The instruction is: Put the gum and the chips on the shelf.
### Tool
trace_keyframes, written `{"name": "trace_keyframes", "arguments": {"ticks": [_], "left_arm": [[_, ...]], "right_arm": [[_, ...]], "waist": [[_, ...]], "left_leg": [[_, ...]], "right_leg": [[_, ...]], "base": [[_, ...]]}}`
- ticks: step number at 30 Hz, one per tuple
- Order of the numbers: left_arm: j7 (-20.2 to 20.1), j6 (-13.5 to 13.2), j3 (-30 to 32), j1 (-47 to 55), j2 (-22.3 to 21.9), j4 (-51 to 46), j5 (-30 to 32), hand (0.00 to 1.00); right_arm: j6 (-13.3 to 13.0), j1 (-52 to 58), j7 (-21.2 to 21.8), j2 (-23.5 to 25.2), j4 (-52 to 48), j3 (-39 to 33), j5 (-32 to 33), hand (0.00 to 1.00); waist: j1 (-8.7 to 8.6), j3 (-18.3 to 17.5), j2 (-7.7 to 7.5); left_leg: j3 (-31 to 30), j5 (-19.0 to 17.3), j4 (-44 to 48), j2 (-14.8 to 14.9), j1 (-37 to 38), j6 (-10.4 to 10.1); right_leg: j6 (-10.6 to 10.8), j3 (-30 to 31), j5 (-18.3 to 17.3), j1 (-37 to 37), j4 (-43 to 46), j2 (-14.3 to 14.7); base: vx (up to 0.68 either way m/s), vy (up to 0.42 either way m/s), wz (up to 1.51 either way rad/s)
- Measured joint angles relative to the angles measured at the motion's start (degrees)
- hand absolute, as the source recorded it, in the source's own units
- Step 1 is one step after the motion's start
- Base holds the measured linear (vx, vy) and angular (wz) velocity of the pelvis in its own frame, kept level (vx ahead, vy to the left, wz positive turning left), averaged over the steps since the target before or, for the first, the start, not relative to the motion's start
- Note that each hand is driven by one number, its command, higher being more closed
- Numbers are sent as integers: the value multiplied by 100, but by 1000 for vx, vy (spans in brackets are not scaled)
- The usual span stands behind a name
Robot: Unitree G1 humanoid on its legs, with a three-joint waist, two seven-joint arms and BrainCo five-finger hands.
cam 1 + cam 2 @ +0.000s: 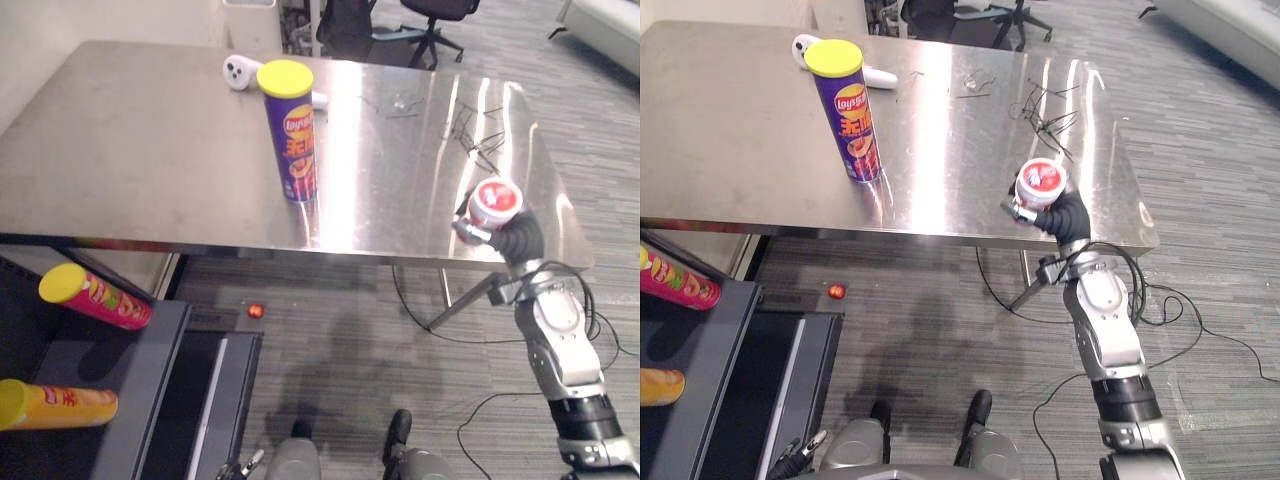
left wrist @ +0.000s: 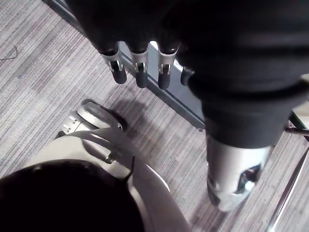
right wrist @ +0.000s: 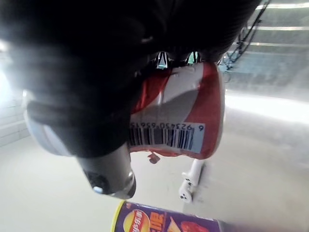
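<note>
1. The gum tub [image 1: 1041,181], red and white, is gripped by the right hand [image 1: 1062,218], with fingers and thumb curled round its side. It is held at the near right part of the bench [image 1: 130,160]. It cannot be told whether its base touches the surface.
2. The chips can [image 1: 291,135], purple with a yellow lid, is stood upright near the middle of the bench, well apart from the tub.
3. A white controller [image 1: 238,72] is located just behind the chips can. Black wire pieces [image 1: 475,125] are scattered on the far right part of the bench, beyond the tub.
4. The left hand [image 2: 139,63] is held low over the carpeted floor, fingers straight and holding nothing.
5. The shelf [image 1: 150,390] is positioned below the bench at the robot's left. Two cans are stood upright there: a pink can [image 1: 95,297] and an orange can [image 1: 60,405].
6. A small red ball [image 1: 256,310] is seen on the floor under the bench edge, just beside the shelf.
</note>
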Motion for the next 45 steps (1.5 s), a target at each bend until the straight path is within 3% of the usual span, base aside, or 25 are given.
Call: {"name": "trace_keyframes", "arguments": {"ticks": [5, 13, 18, 21, 23, 25, 26, 27, 28, 29, 30, 31, 32, 34, 39, 42, 45], "left_arm": [[24, 5, 106, 14, -34, 270, -15, 0], [36, 243, 237, 67, -58, 367, -481, 0], [62, 272, 223, 52, -99, 338, -557, 0], [195, 167, 228, 52, -196, 310, -565, 0], [244, 63, 242, 54, -285, 308, -566, 0], [235, 46, 322, 81, -423, 291, -565, 0], [231, 40, 332, 121, -455, 287, -548, 0], [224, 43, 334, 173, -508, 290, -547, 0], [227, 49, 332, 202, -532, 328, -545, 0], [201, 51, 330, 221, -547, 410, -518, 0], [171, 66, 329, 188, -607, 568, -505, 0], [133, 73, 352, 232, -668, 718, -508, 0], [105, 91, 352, 273, -675, 777, -506, 0], [-6, 107, 337, 352, -634, 808, -478, 0], [-100, 125, 325, 381, -538, 835, -447, 0], [-162, 133, 329, 378, -525, 1002, -442, 0], [-265, 136, 322, 383, -532, 1255, -254, 0]], "right_arm": [[51, 641, 281, 1, -19, 43, 46, 100], [52, 1046, 222, 128, -62, 169, 56, 100], [23, 1005, 92, 165, -28, 504, 57, 100], [14, 390, -121, 366, 356, 987, 56, 100], [17, -247, -231, 515, 802, 1137, 55, 100], [21, -373, -313, 548, 978, 1091, 52, 100], [23, -311, -337, 495, 1003, 990, 36, 100], [21, -250, -341, 447, 995, 928, 36, 100], [12, -119, -351, 438, 998, 793, 34, 100], [-77, 107, -352, 391, 979, 599, -4, 100], [-144, 261, -368, 297, 980, 404, -66, 100], [-185, 360, -396, 236, 975, 287, -72, 100], [-212, 425, -398, 203, 955, 236, -72, 100], [-226, 647, -459, 72, 897, 80, -68, 100], [-226, 1079, -512, 112, 577, -47, -59, 100], [-222, 1430, -447, 119, 417, -242, -59, 100], [-217, 1706, -389, 126, 296, -453, -58, 100]], "waist": [[-71, -268, 29], [-140, -413, 19], [-149, -393, 88], [65, -344, 145], [269, -179, 319], [314, -101, 435], [302, -55, 547], [277, -69, 674], [294, -57, 726], [157, -76, 621], [74, -125, 711], [14, -114, 704], [-13, -152, 767], [-44, -265, 974], [-34, -303, 886], [-84, -417, 819], [-261, -493, 860]], "left_leg": [[134, -7, -46, 30, 150, -7], [243, -36, -74, 83, 200, -35], [-214, -174, 320, 190, -30, -90], [-638, -119, 522, 231, -178, -168], [-807, 26, 630, 276, -232, -262], [-316, 382, 645, 262, -414, -196], [416, 570, 427, 319, -422, 7], [913, 478, 260, 404, -396, 267], [1406, 429, 167, 491, -357, 377], [2235, 343, 113, 629, -368, 613], [2946, 393, 371, 786, -409, 724], [3606, 441, 788, 907, -382, 803], [3853, 520, 1004, 997, -345, 904], [4210, 664, 1194, 1042, -329, 877], [4177, 762, 864, 698, -324, 973], [4148, 1110, 144, 352, -280, 962], [4071, 1458, -686, 110, -132, 898]], "right_leg": [[18, 65, 7, 81, -79, 3], [12, 124, -39, 76, -82, 19], [-78, -295, -470, 63, 489, 59], [-90, -712, -571, 157, 643, 109], [-128, -1124, -667, 444, 627, 111], [-160, -1656, -854, 715, 641, -34], [-136, -2096, -943, 899, 641, -129], [-126, -2375, -966, 998, 633, -110], [-89, -2701, -989, 1130, 542, -126], [-23, -3174, -938, 1219, 384, -271], [-22, -3555, -943, 1214, 481, -465], [-22, -3795, -943, 1206, 589, -653], [10, -3907, -963, 1209, 668, -716], [142, -4057, -991, 1240, 862, -827], [354, -4227, -913, 1486, 630, -790], [361, -4448, -916, 1481, 649, -790], [385, -4650, -1029, 1462, 858, -788]], "base": [[-7, -9, -13], [-9, -3, -5], [19, -28, 42], [52, -67, 74], [-39, -88, 94], [-107, -67, 157], [-135, -43, 188], [-137, -5, 167], [-95, 7, 179], [-64, 61, 215], [3, 108, 209], [9, 128, 142], [48, 146, 100], [38, 178, 85], [-22, 136, 63], [-64, 105, 49], [-111, 77, 39]]}}
